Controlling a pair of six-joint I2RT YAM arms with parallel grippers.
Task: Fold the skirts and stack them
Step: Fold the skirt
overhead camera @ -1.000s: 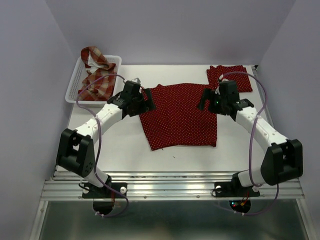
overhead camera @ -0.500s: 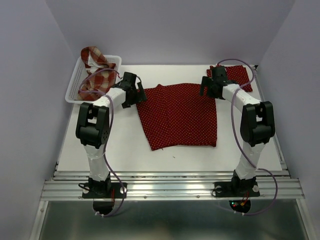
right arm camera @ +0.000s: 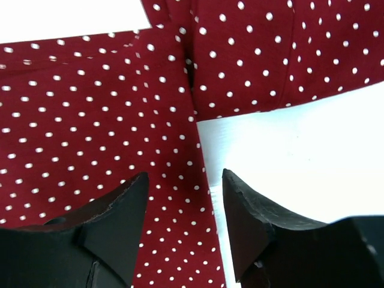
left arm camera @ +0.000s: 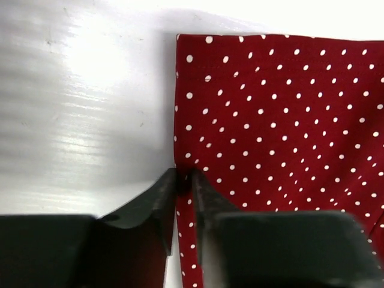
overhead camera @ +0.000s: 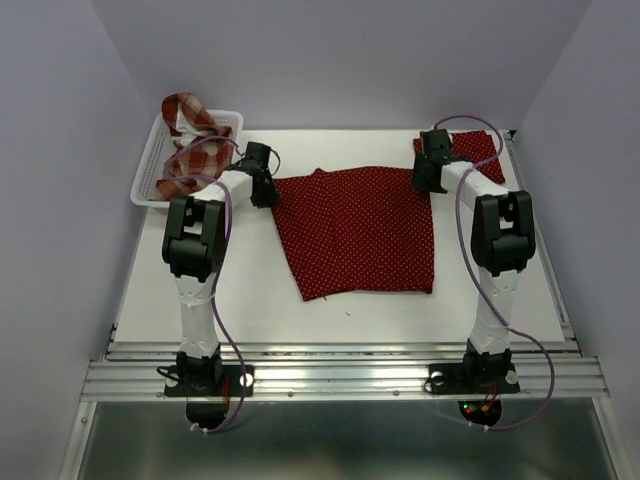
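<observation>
Top view shows the spread polka-dot skirt (overhead camera: 355,235) flat on the table (overhead camera: 250,290), with the left gripper (overhead camera: 265,190) and right gripper (overhead camera: 428,172) at its far corners, fingers too small to read. Also shows the folded dotted skirt (overhead camera: 482,148) partly hidden behind the right arm and the plaid skirt (overhead camera: 183,105) heaped in the basket (overhead camera: 148,168). Left wrist: pinched tight on the spread skirt's edge, hem cut off below. Right wrist: parted wide, straddling the right edge.

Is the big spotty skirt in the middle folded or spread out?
Spread out. The spotty skirt lies flat and wide on the table, with no fold made yet.
</observation>
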